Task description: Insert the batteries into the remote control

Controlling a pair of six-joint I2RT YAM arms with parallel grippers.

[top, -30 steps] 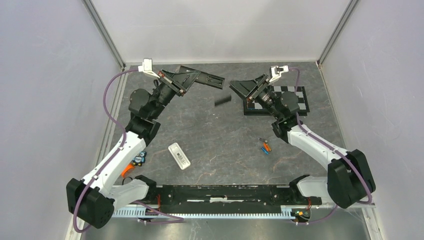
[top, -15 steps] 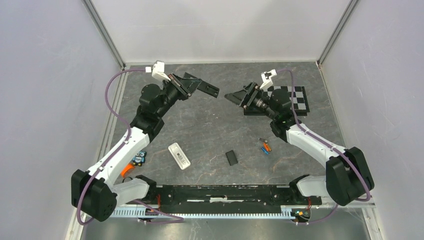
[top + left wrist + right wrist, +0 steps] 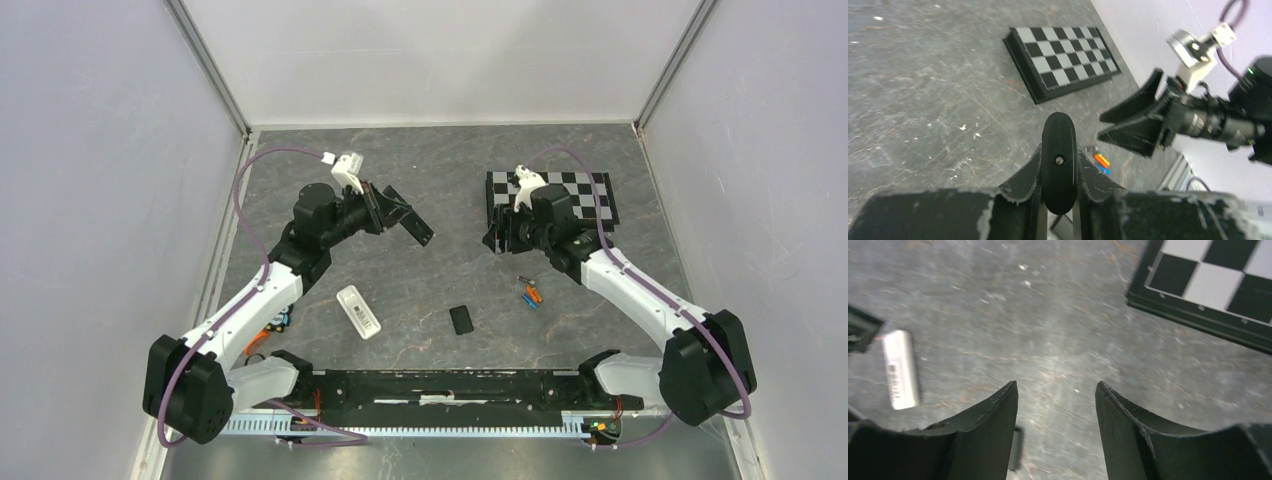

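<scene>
My left claw [image 3: 1059, 156] is pressed tight on the slim black plastic remote control [image 3: 1059, 131], lifted off the grey marbled desk [image 3: 440, 270]. My right claw [image 3: 1055, 390] is spread, pinching nothing. The tiny cylinder batteries [image 3: 529, 292], orange, blue and brownish, lie on the desk near my right claw. Seen from above, they sit at about 5 o'clock from it, long axes slanting roughly 10-to-4. My right arm is nearer, so I judge it should fetch them.

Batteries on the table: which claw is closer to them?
Right. The right claw hovers just beyond the batteries; the left claw, gripping a black remote, is much farther to their left.
</scene>
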